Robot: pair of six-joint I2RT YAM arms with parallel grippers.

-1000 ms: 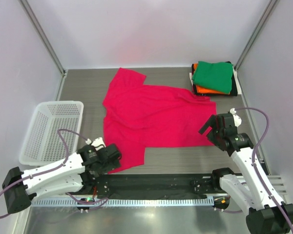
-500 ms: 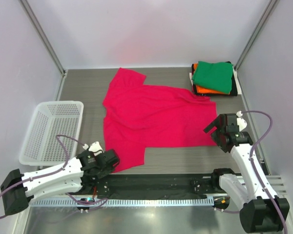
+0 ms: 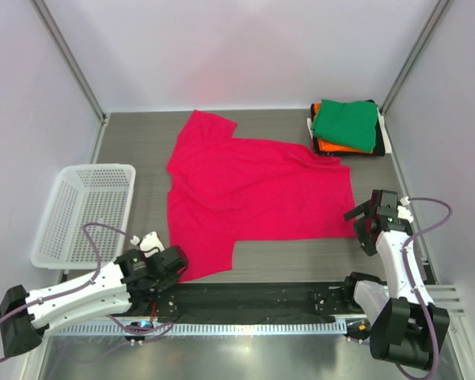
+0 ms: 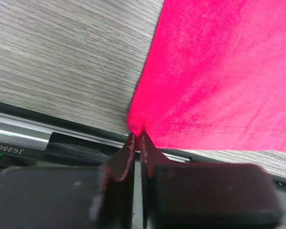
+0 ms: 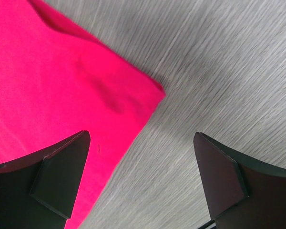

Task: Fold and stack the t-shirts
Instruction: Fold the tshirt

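A bright pink-red t-shirt (image 3: 253,190) lies spread flat across the middle of the table. My left gripper (image 3: 176,262) is at its near left corner, and the left wrist view shows the gripper (image 4: 137,136) shut on that corner of the cloth (image 4: 219,71). My right gripper (image 3: 359,224) is at the shirt's near right corner. In the right wrist view it (image 5: 142,136) stands open, one finger over the pink-red cloth (image 5: 52,81) and the other over bare table. Folded t-shirts are stacked at the back right, a green one (image 3: 345,124) on top of an orange one (image 3: 331,146).
A white mesh basket (image 3: 79,210) stands at the left edge of the table. The black base rail (image 3: 245,297) runs along the near edge, just on the near side of the left gripper. Grey walls close in the table on three sides.
My left gripper slid slightly nearer along the shirt's near left corner and shut on it. My right gripper moved right and nearer, to the shirt's near right corner, still open.
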